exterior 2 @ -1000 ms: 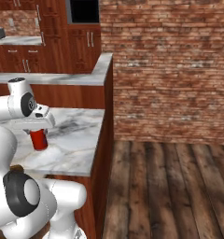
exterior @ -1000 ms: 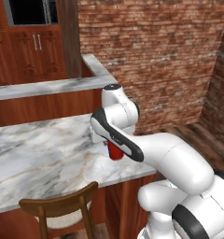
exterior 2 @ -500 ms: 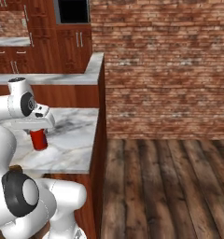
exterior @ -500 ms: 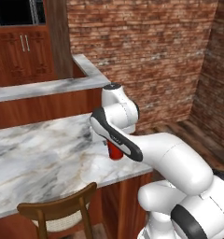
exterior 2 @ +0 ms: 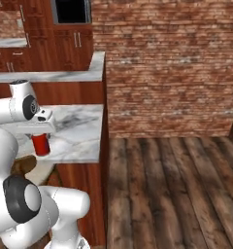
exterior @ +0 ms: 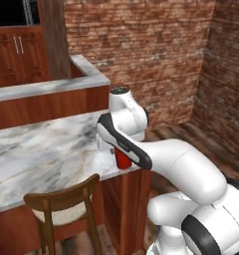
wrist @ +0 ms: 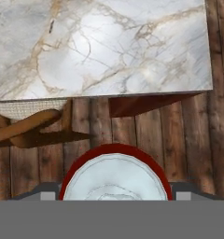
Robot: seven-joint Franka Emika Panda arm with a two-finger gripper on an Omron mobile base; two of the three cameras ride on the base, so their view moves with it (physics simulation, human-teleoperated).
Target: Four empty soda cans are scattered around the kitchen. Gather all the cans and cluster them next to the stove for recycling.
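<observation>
Everything behind the arm is sliding left in both base views compared with a moment back, so it's the base that's turning, not the stuff on it. The wooden cabinets (exterior: 17,55) are now sitting closer to the left edge and more of the brick wall (exterior: 151,50) is showing on the right. The arm itself is keeping the same pose.

Going left to right: the chair (exterior: 66,201) is sitting low and to the left of the claw, tucked against the marble counter (exterior: 37,149). The claw (wrist: 115,191) is hanging over the floor just in front of the counter's near edge, and the red soda can (exterior 2: 40,144) is riding along with it, upright. In the hand view the can's silver top is sitting right between the two fingertips (wrist: 45,194), so the jaws are clamping on it. Right of the claw, the wood floor (exterior 2: 176,185) is running out to the brick wall.
</observation>
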